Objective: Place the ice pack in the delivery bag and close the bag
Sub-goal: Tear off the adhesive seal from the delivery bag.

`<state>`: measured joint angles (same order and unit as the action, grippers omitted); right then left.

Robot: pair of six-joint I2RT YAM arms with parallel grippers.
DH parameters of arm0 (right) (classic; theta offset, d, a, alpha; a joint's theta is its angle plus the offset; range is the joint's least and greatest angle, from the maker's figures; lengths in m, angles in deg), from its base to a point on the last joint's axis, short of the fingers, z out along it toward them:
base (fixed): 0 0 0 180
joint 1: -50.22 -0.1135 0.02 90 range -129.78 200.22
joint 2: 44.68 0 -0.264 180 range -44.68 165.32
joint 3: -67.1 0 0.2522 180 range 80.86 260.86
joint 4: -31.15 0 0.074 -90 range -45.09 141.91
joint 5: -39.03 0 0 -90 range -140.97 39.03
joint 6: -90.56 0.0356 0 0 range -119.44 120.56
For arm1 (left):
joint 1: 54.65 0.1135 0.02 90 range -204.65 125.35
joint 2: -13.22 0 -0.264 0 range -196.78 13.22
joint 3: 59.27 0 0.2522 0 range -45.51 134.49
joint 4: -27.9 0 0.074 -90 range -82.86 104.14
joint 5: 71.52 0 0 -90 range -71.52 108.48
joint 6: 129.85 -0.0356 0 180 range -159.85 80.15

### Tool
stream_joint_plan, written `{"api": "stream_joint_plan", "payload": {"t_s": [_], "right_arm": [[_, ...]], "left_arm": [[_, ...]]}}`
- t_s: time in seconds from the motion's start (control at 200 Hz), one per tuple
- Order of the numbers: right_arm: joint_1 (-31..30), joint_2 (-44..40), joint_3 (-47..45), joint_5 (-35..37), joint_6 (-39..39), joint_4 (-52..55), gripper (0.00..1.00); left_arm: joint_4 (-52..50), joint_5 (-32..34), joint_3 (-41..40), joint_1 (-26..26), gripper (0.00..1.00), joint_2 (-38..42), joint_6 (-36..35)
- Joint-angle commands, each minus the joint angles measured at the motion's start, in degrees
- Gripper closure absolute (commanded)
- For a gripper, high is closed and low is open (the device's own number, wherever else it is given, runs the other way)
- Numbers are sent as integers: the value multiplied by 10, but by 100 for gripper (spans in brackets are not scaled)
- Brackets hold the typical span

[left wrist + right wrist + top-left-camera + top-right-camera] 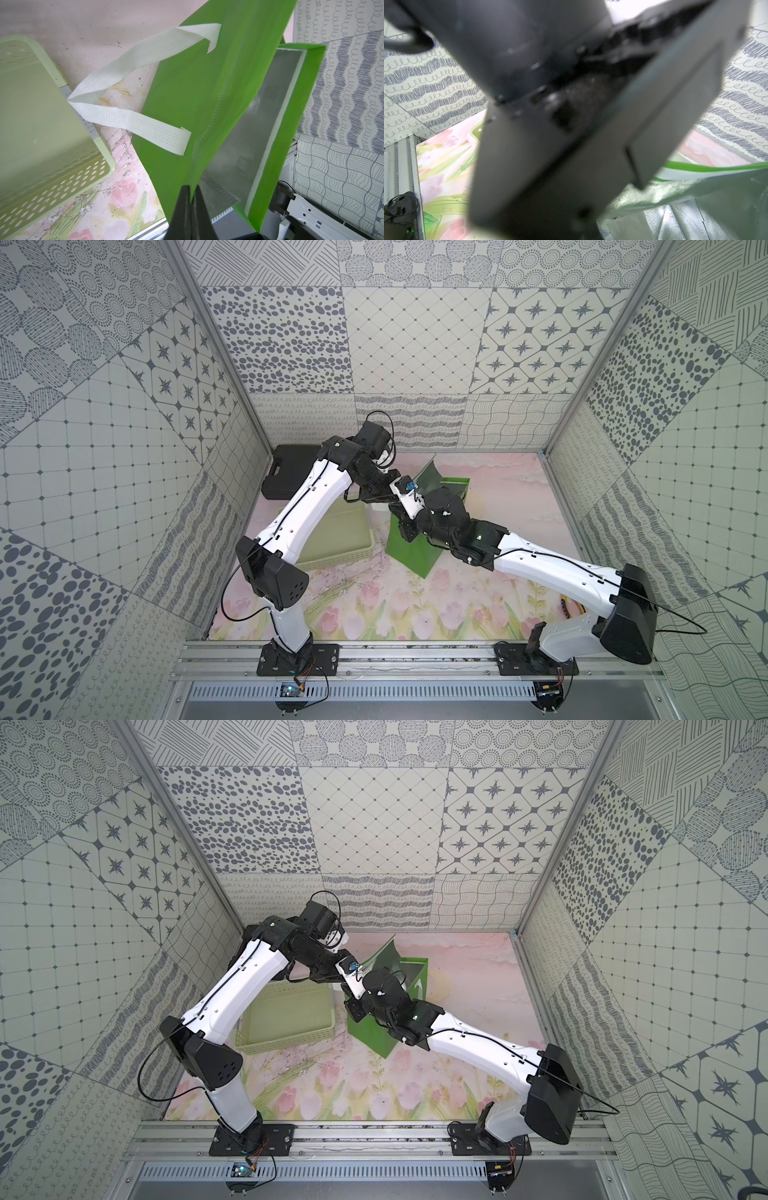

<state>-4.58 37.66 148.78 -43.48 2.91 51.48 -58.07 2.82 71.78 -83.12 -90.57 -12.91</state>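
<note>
The delivery bag [409, 556] [374, 1040] stands open in the middle of the flowered mat, bright green with silver foil inside. My left gripper [192, 192] is shut on the bag's rim [207, 93], one finger outside the green wall and one against the foil. A white strap handle [128, 122] hangs toward the basket. My right arm's wrist [440, 510] hangs over the bag's mouth, and its fingers are hidden in every view. A blurred dark body fills the right wrist view. Beneath it a whitish ice pack [623, 227] lies against the foil lining [685, 218].
A pale green lattice basket [336, 547] [291, 1031] [31, 124] sits just left of the bag. A black hard case [286, 472] lies at the back left. Patterned walls close in three sides. Yellow cable [569, 608] shows by the right arm.
</note>
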Motion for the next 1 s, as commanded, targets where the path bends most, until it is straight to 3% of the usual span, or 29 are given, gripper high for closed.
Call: {"api": "stream_joint_plan", "payload": {"t_s": [0.0, 0.15, 0.295, 0.41, 0.5, 0.595, 0.995], "right_arm": [[-2, -10, -2, 29, -1, -29, 100], [4, -17, -6, 59, 3, -17, 100], [11, -22, -9, 75, 3, -14, 100], [20, -29, -12, 80, 1, -11, 100], [25, -33, -14, 79, 1, -10, 100], [29, -31, -13, 90, -4, -5, 100], [100, -25, 5, 146, -34, -1, 100]], "left_arm": [[-10, -18, 4, -1, 100, 0, -5], [-9, -19, 7, -1, 100, 1, -7], [-14, -17, 22, 0, 75, 1, -11], [-22, -14, 37, 0, 64, 1, -13], [-23, -11, 41, 1, 68, 3, -15], [-29, -7, 46, 2, 52, 4, -18], [-35, 0, 63, 7, 51, 25, -29]]}}
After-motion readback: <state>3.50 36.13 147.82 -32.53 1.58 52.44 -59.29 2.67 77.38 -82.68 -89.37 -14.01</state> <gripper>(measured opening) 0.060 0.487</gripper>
